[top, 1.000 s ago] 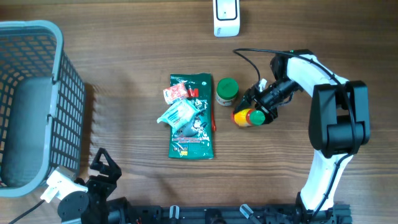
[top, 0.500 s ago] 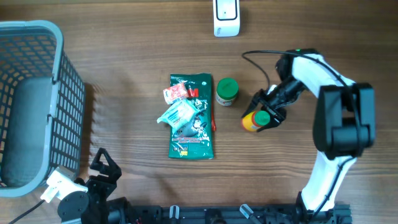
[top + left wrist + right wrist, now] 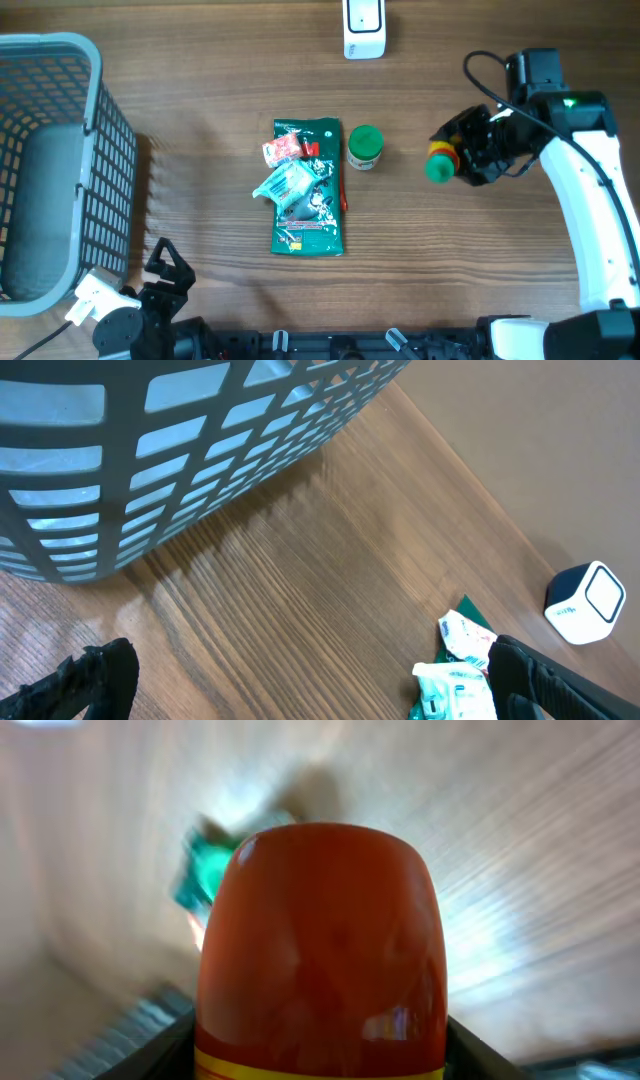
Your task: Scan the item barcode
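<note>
Fingers of the right end effector pinch a squeeze bottle across its body, partly spread to fit its width. From overhead the bottle lies sideways in the grip, its green cap pointing toward the near edge and its yellow and red body running back into the dark fingers. It sits over the right part of the bench, well apart from the other goods. The right wrist view is filled by the bottle's rounded red end, with the wood blurred far behind it, so the bottle appears to be lifted off the surface.

A green-lidded jar stands just right of a green packet at mid-bench. Two small sachets lie on top of the packet. A white scanner box stands at the far edge, above the jar and apart from it.

The left end effector is spread wide and holds nothing, low at the near left. A grey-blue mesh basket stands just beside it on the left side of the bench.
</note>
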You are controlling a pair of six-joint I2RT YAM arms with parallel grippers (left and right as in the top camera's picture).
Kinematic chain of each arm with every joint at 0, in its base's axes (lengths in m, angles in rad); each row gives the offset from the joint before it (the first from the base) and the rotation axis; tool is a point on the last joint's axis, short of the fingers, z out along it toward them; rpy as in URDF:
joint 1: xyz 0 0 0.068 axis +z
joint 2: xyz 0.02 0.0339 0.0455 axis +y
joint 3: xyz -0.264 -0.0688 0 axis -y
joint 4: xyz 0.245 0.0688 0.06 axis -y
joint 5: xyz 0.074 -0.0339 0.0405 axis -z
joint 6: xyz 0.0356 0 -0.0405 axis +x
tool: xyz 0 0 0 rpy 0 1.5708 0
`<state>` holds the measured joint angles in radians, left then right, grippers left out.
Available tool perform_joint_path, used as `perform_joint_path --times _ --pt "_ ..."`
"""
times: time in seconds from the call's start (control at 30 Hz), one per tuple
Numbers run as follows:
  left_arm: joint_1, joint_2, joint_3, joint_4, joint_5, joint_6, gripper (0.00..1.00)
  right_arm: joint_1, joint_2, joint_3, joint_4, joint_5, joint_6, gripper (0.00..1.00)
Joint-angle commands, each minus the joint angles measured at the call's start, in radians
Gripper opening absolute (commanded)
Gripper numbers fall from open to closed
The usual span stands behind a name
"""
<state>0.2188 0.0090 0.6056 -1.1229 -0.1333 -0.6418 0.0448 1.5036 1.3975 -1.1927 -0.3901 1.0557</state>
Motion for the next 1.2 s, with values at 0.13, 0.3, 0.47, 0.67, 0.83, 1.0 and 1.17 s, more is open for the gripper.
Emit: perform_joint_path --times 0.13,0.3,0.47,0.67,0.83,1.0,1.17 --pt "0.002 -0.002 -0.003 0.0 -0.013 -0.006 1.0 0.064 0.024 0.005 0.251 0.197 0.193 0.23" --pt "0.002 -0.002 -0.003 0.0 -0.013 -0.006 1.0 0.147 0.048 0.005 0.412 0.343 0.229 0.26" --pt "0.002 -0.002 -0.003 0.0 -0.013 -0.006 1.0 0.213 0.128 0.005 0.628 0.468 0.225 0.28" --pt "0.002 -0.002 -0.003 0.0 -0.013 -0.006 1.0 0.224 0.279 0.009 0.959 0.499 0.171 0.32" --pt "0.002 -0.002 -0.003 0.0 -0.013 -0.006 1.0 0.224 0.417 0.095 1.117 0.586 0.148 0.33" --pt "0.002 -0.002 -0.003 0.0 -0.013 -0.006 1.0 0.224 0.609 0.294 1.177 0.608 0.148 0.34" --pt "0.002 -0.002 -0.003 0.0 -0.013 -0.006 1.0 0.224 0.829 0.554 1.177 0.645 0.145 0.34"
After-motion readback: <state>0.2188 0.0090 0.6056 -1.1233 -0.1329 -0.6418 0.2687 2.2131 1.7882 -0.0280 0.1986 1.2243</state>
